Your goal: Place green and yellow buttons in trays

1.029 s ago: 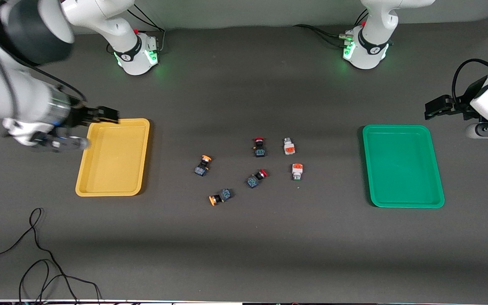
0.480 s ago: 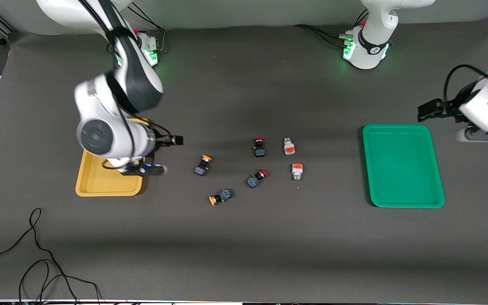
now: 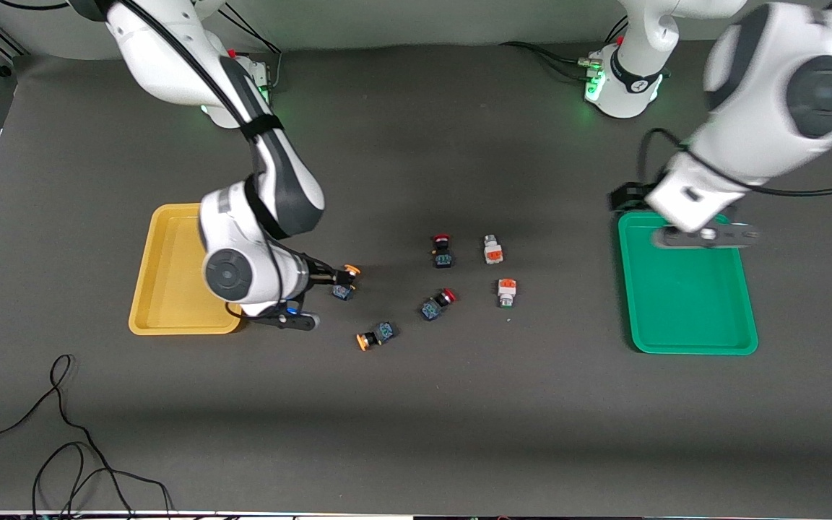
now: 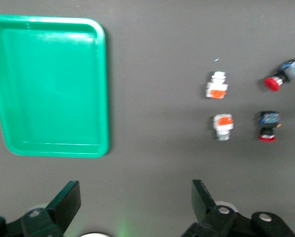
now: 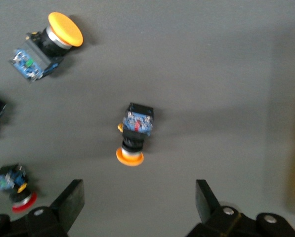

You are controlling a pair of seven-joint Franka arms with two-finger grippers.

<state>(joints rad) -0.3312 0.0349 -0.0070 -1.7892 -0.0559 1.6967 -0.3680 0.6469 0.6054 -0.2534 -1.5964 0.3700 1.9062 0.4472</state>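
Two yellow-capped buttons lie mid-table, one [image 3: 346, 280] farther from the front camera than the other [image 3: 375, 336]. Two white-grey buttons [image 3: 492, 250] [image 3: 506, 292] lie toward the green tray [image 3: 687, 303]. The yellow tray [image 3: 170, 245] sits at the right arm's end. My right gripper [image 3: 329, 276] is open and empty, well above the table beside the farther yellow-capped button [image 5: 134, 136], which lies just ahead of its open fingers [image 5: 137, 197]. My left gripper [image 3: 627, 198] is open and empty over the green tray's far edge; in its wrist view [image 4: 135, 192] the green tray [image 4: 48, 89] and white-grey buttons [image 4: 217, 85] show.
Two red-capped black-blue buttons [image 3: 442, 250] [image 3: 438, 304] lie among the others. A black cable [image 3: 62, 433] loops near the front edge at the right arm's end. The arm bases [image 3: 622, 87] stand along the far edge.
My right arm has swung from outside the yellow tray across it to the yellow-capped button. My left arm has moved from the table's end to over the green tray's far edge.
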